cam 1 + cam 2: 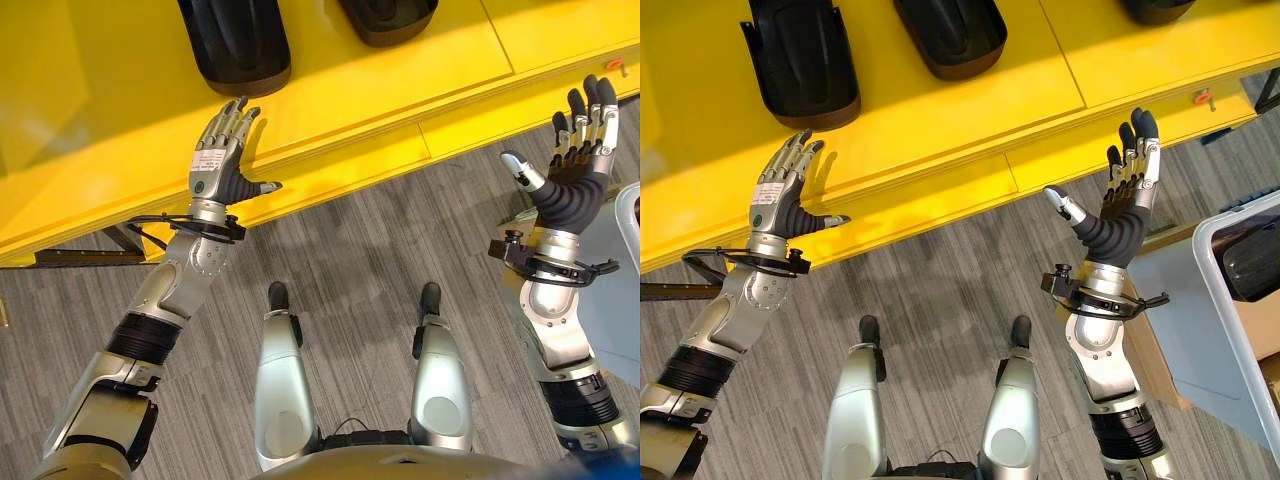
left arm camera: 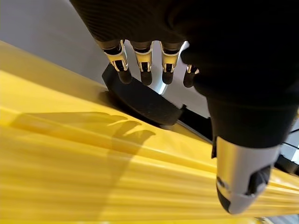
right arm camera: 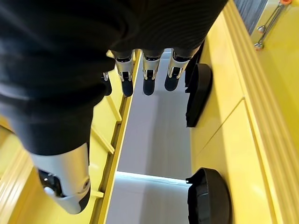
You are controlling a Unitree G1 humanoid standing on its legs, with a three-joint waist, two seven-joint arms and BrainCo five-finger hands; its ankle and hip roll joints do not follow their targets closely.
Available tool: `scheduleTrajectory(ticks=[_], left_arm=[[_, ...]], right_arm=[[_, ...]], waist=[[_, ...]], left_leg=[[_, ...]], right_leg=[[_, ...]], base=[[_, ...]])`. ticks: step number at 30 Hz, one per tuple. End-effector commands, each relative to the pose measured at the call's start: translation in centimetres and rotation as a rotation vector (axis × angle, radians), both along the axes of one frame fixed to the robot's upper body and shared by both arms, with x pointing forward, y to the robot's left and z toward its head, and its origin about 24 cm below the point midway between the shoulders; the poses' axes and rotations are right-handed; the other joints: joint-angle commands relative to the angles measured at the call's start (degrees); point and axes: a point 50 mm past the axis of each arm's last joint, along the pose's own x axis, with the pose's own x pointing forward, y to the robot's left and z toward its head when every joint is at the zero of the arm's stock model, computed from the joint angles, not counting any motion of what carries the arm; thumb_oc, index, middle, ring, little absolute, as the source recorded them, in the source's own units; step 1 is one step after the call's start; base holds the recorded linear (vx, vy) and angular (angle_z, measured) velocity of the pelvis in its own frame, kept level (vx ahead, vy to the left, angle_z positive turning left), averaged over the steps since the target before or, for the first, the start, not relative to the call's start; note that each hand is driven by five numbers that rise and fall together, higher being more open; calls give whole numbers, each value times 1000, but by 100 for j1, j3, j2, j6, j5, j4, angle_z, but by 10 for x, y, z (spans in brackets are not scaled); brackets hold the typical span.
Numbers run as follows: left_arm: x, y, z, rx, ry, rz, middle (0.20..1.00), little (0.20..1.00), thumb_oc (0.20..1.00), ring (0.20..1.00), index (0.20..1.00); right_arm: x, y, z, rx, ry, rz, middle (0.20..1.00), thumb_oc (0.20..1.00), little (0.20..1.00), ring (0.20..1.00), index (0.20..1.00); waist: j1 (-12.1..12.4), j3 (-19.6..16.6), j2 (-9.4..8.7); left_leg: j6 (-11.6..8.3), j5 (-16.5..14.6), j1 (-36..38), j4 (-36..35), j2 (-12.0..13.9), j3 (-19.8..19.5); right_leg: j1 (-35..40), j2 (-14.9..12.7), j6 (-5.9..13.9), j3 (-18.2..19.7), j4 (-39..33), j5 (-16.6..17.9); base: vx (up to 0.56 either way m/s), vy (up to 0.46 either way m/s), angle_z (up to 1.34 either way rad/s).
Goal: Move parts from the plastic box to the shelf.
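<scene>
1. Left hand (image 1: 780, 200) hovers over the yellow shelf (image 1: 940, 120), fingers straight, empty.
2. Black parts (image 1: 800, 60) already lie on the shelf.
3. Right hand (image 1: 1120, 215) is released and empty too.
4. Beside the shelf, the plastic box (image 1: 1220, 330) holds another part (image 1: 1252, 262); fetching it looks next.

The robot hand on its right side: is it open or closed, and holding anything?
Open and empty. The right robot hand has straight fingers and its thumb spread apart, raised in front of the yellow shelf.
</scene>
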Motion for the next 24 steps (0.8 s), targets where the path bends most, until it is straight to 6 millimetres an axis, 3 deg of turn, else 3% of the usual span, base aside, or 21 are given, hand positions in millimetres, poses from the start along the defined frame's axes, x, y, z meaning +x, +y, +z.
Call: scheduleTrajectory(ticks=[1,12,24], left_arm=[[5,3,13,34,-83,43,1000,1000,1000,1000,1000],[22,1,5,60,-10,73,1000,1000,1000,1000,1000],[27,-7,14,67,-26,50,1000,1000,1000,1000,1000]], right_arm=[[-8,-8,15,57,-97,-6,1000,1000,1000,1000,1000],[-9,-8,9,60,-64,18,1000,1000,1000,1000,1000],[-9,-8,7,58,-49,27,1000,1000,1000,1000,1000]], waist=[[-66,-272,-68],[-141,-283,-106],[-184,-291,-122]], left_leg=[[284,335,170,-540,-174,276],[280,307,61,-424,-168,261],[281,285,24,-365,-144,281]], right_leg=[[-80,-49,-413,-5,1134,-927],[-179,-23,-432,63,1258,-954],[-259,3,-441,131,1311,-943]], base=[[0,0,0],[2,2,-1],[-3,1,-2]])
